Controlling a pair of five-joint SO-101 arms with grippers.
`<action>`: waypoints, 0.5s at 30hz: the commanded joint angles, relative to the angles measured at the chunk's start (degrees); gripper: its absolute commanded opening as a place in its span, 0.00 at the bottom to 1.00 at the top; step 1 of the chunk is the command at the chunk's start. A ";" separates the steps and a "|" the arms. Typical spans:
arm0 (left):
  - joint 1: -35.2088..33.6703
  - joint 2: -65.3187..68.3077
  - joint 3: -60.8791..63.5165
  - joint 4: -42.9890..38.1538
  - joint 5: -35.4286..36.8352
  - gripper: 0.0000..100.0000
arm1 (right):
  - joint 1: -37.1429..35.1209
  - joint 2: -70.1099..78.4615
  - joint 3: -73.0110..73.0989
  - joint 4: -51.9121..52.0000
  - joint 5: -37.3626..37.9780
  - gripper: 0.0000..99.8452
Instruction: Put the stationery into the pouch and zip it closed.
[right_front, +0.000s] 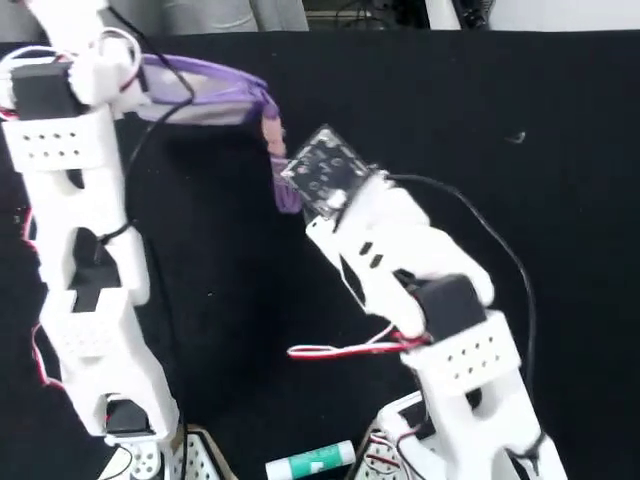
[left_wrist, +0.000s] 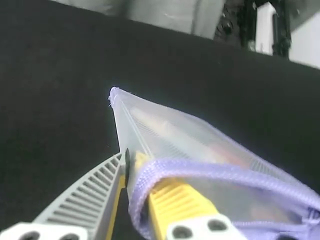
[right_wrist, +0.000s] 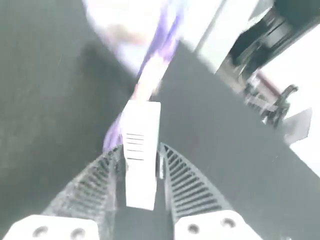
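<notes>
The translucent pouch (right_front: 205, 92) with purple zip trim hangs lifted at the back left of the black table. My left gripper (right_front: 150, 85) is shut on its edge. In the left wrist view the pouch (left_wrist: 200, 145) stretches away from the left gripper (left_wrist: 127, 167), with faint coloured items inside it. My right gripper (right_front: 287, 182) is at the pouch's right end. The right gripper (right_wrist: 140, 150) is shut on a white eraser (right_wrist: 140, 175), which points at the blurred purple pouch rim (right_wrist: 160, 50). A green-and-white glue stick (right_front: 310, 461) lies at the table's front edge.
The black table (right_front: 520, 120) spreads to the right and back. Both white arm bases stand at the front, with red-and-white cables (right_front: 340, 350) across the middle. A light wall and dark equipment stand behind the table.
</notes>
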 joint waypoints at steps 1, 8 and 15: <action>5.14 -7.65 2.59 0.26 0.44 0.03 | 1.05 -4.35 0.57 -9.58 -4.48 0.01; 8.66 -15.30 9.27 0.18 0.35 0.03 | 0.62 -6.81 0.84 -22.07 -9.93 0.01; 9.63 -14.15 10.15 0.00 0.35 0.03 | 0.26 -7.87 1.45 -31.12 -15.74 0.01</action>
